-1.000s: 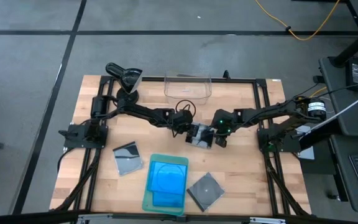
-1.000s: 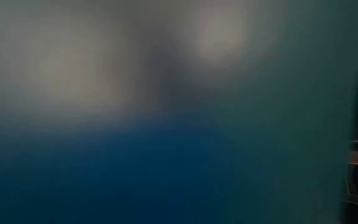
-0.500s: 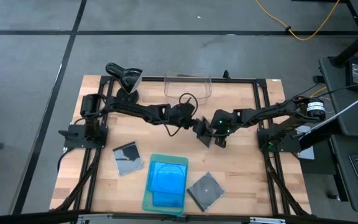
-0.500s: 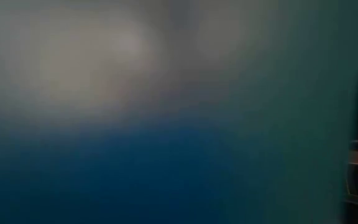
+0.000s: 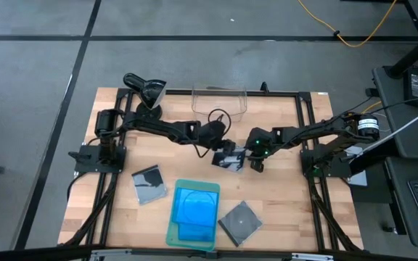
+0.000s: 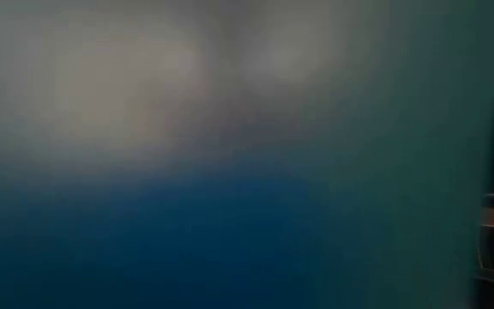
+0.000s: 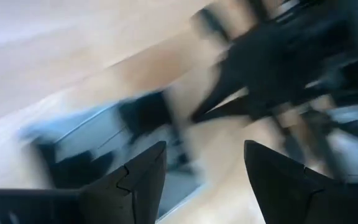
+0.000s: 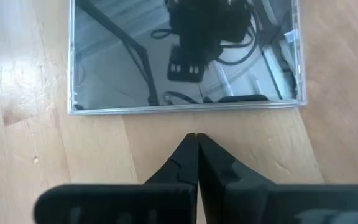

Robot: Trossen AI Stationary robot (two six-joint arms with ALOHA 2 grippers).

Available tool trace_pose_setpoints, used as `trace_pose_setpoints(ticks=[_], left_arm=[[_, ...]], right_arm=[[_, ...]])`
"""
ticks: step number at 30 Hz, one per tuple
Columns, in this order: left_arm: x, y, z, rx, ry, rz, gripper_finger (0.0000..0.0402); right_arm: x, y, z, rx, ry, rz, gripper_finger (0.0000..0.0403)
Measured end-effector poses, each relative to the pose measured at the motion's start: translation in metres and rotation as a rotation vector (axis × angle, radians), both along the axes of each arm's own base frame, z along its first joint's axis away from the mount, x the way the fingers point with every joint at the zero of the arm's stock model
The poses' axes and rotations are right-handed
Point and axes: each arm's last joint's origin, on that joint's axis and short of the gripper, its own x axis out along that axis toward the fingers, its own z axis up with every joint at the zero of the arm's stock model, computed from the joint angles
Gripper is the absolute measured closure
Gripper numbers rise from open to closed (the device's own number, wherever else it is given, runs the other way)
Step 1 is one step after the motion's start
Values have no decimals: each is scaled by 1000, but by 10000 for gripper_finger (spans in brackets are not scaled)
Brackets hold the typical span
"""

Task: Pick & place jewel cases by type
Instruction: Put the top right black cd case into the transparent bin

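Grey case [image 8: 185, 56] lies flat just ahead of my right gripper [image 8: 196, 140], fingers pressed together. Left gripper [image 7: 204, 165] spread beside it; I'd approach slowly, square to edge.

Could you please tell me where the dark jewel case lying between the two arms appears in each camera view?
High view: the dark jewel case lies at table centre, between the left pincer and the right pincer.
Low view: not visible; the picture is blocked by a blue-green blur.
Left wrist view: blurred pale-and-dark slab beyond the open fingers.
Right wrist view: reflective case just past the shut fingertips.
Shared landmark: the wooden tabletop.
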Motion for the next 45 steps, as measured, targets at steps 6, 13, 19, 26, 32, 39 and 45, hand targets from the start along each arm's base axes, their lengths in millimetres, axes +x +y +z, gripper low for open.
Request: trace_pose_setpoints(ticks=[6,13,19,26,32,39,45], left_arm=[[-24,3,-22,-24,330,42,203],[-31,-4,-35,-79,369,41,212],[-29,-13,-52,-154,384,12,212],[-33,-18,-61,-203,366,22,210],[-28,-20,-71,-223,342,1,210],[-17,-20,-79,-287,265,1,210],[-16,-20,-80,-280,257,3,209]], right_arm=[[1,1,0,16,-8,7,399],[1,1,0,22,-17,8,399],[2,1,1,26,-25,11,399],[3,2,1,28,-34,13,399],[4,2,2,32,-44,13,399],[4,2,2,43,-50,-2,399],[4,2,2,37,-53,8,399]])
